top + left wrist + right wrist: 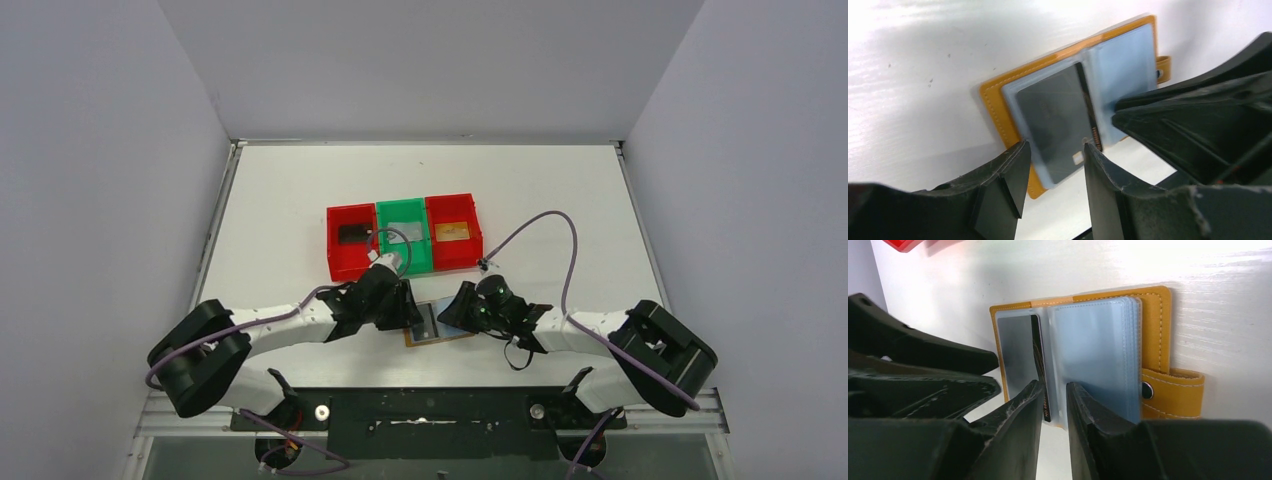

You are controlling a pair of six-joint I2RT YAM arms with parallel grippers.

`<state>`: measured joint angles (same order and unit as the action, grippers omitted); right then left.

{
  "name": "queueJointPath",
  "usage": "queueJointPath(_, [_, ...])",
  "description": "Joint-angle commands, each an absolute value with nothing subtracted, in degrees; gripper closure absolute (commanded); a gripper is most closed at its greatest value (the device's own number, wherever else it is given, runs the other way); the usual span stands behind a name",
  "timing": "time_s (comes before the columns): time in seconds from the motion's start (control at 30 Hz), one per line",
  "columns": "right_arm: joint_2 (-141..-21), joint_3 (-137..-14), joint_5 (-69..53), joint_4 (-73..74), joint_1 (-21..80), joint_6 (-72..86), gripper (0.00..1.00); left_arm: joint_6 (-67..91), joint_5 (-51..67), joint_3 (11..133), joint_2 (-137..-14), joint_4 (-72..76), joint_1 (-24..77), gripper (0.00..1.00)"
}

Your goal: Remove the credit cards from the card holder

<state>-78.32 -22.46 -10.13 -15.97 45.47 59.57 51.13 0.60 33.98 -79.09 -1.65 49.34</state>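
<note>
Already a black card (352,233), a silver-grey card (404,228) and an orange-brown card (452,231) lie in the bins (350,266), while the card holder (438,326) lies open on the desk (300,180) between the left claw (1055,147) and the right claw (1054,387), both parted and empty, with one dark card (1053,117) not yet out of it.

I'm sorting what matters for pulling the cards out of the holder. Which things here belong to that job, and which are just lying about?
Job: tan leather folding card holder; dark grey card in its sleeve; black card, silver-grey card, orange-brown card, already binned; left red plastic bin, green plastic bin, right red plastic bin.
Lying about: purple cable.
</note>
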Motion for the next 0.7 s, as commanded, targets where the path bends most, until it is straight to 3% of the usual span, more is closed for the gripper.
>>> queueJointPath(0.0, [-78.74, -23.34, -10.56, -19.42, 45.97, 59.59, 0.73, 53.48, 2.24, 30.62, -81.22, 4.9, 49.16, 0.57])
queueJointPath(0.23, [-80.72, -23.94, -12.13, -20.35, 46.12, 59.39, 0.71, 56.2, 1.92, 27.41, -83.37, 7.89, 49.53, 0.6])
queueJointPath(0.5, [-80.15, -23.72, -9.85, -19.08, 46.4, 60.62, 0.71, 55.83, -5.71, 30.26, -73.74, -0.74, 49.61, 0.57])
queueJointPath(0.67, [-79.57, -23.59, -9.25, -18.08, 46.36, 60.64, 0.71, 55.42, -2.78, 30.37, -72.46, 4.52, 49.52, 0.57])
